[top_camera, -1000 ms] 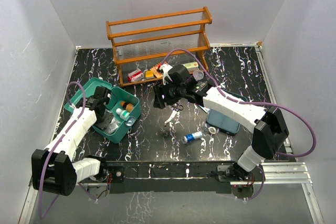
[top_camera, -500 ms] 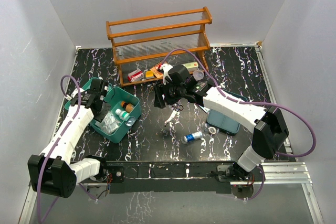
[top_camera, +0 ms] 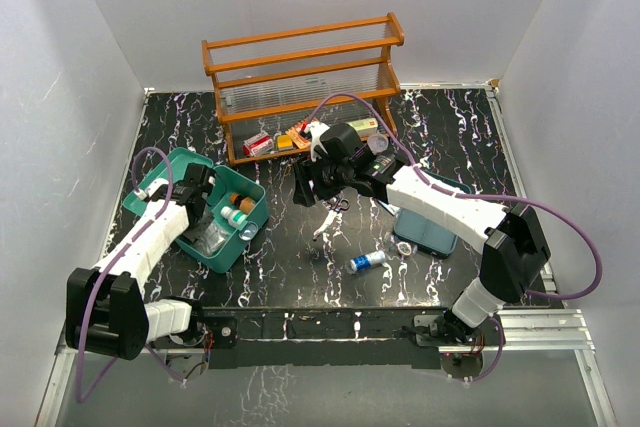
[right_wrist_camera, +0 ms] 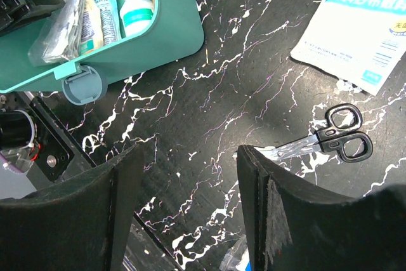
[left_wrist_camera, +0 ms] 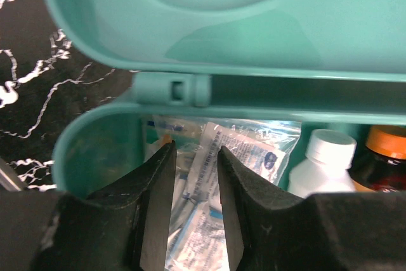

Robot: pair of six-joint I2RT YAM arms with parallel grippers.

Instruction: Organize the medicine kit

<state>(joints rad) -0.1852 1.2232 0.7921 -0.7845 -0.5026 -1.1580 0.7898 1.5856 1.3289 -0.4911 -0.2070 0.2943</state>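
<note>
The black, white-veined desk [top_camera: 290, 262] carries the teal-green rectangular plastic medicine kit [top_camera: 250, 239] at its left, lid open. The left tool [left_wrist_camera: 193, 157] hangs inside the kit, fingers narrowly parted. I cannot tell whether it pinches the clear plastic sachets [left_wrist_camera: 250, 153]. Pressing down could tip the kit or crumple them. The right tool [right_wrist_camera: 190, 150], spread wide and empty, could knock the black-handled steel scissors [right_wrist_camera: 323, 141] aside.

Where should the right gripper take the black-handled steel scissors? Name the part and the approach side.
Come straight down from above and pinch the black-handled steel scissors across the shut blades near the pivot. They lie flat on the black marbled table, so only the top is free, and that stretch is narrow. The open right gripper may need turning to straddle it.
</note>
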